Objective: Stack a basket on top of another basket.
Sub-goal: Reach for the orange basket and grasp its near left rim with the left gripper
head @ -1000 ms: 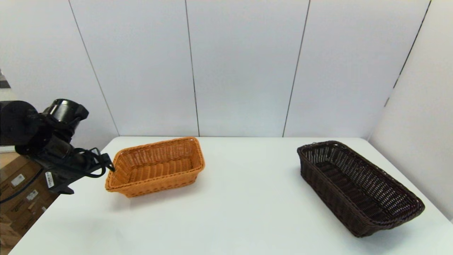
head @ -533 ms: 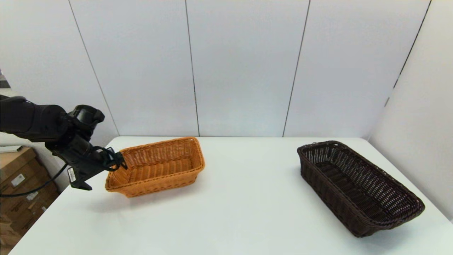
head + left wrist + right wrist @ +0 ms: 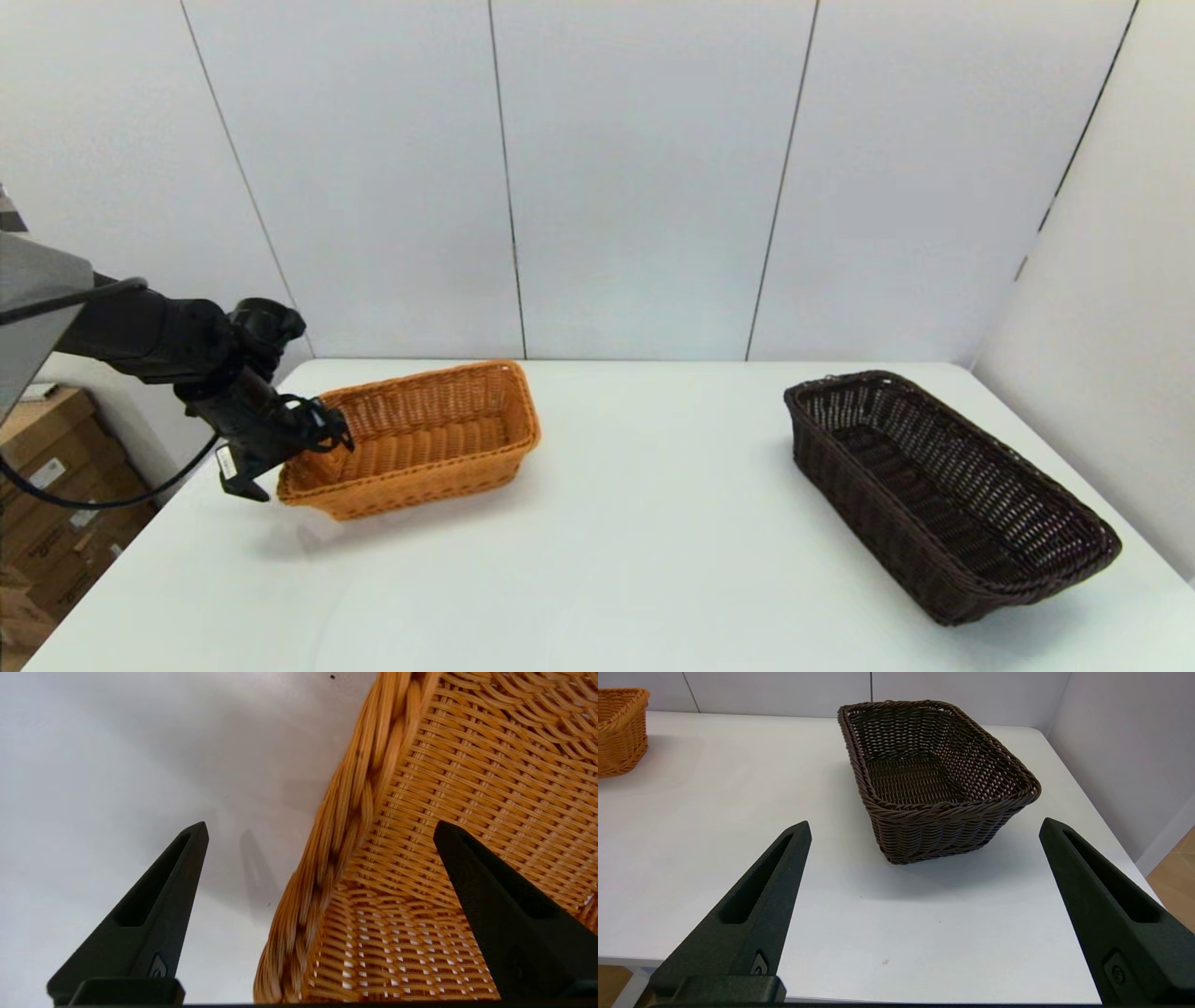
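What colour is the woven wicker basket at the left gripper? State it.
Orange-tan rectangular woven wicker basket, clearest in the left wrist view.

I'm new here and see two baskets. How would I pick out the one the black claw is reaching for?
On the white table, look left. The orange-tan basket sits there, the open left gripper straddling its braided rim. The other basket, far right, is dark brown.

Dark brown basket (image 3: pixel 948 493) sits upright on right side, long, open-weave, empty. Orange basket (image 3: pixel 415 439) sits upright on left, braided rim, also empty. Well apart, nothing stacked yet.
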